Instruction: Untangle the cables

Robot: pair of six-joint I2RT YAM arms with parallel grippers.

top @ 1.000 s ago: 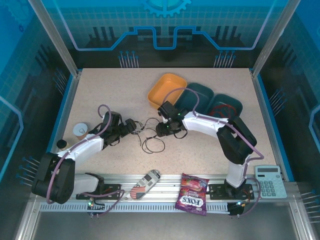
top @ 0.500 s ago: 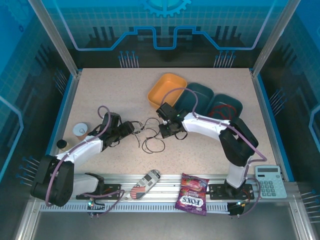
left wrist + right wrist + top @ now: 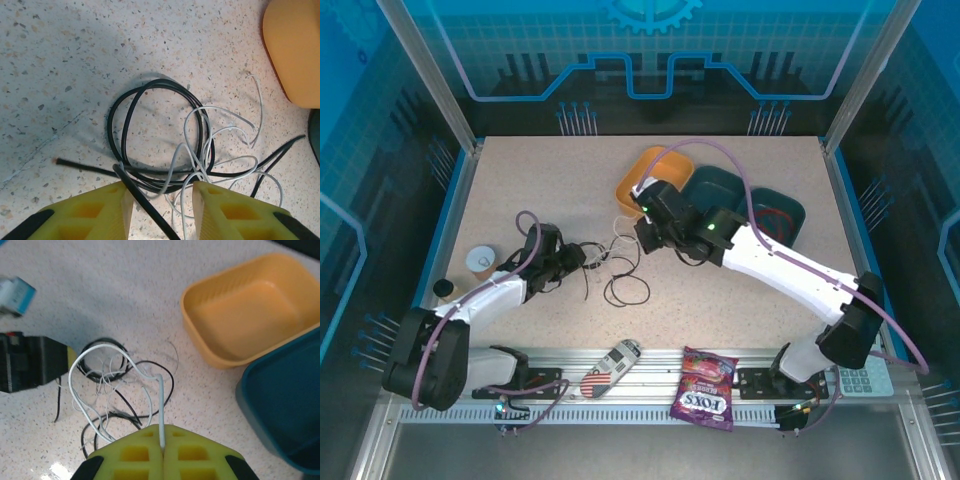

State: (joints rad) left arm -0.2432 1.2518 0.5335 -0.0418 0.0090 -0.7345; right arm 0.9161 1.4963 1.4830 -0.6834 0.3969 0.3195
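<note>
- right hand (image 3: 163, 441), bottom centre of its wrist view, pressed together, pinching the white cable (image 3: 162, 405).
- left hand (image 3: 160, 199) spread, straddling the black cable (image 3: 142, 200) on the bench (image 3: 60, 60).

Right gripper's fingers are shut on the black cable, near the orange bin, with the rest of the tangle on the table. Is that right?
No. The right gripper is shut on the white cable, not the black one: the right wrist view shows a white strand pinched between its fingers. The black cable lies on the table, near the orange bin.
</note>
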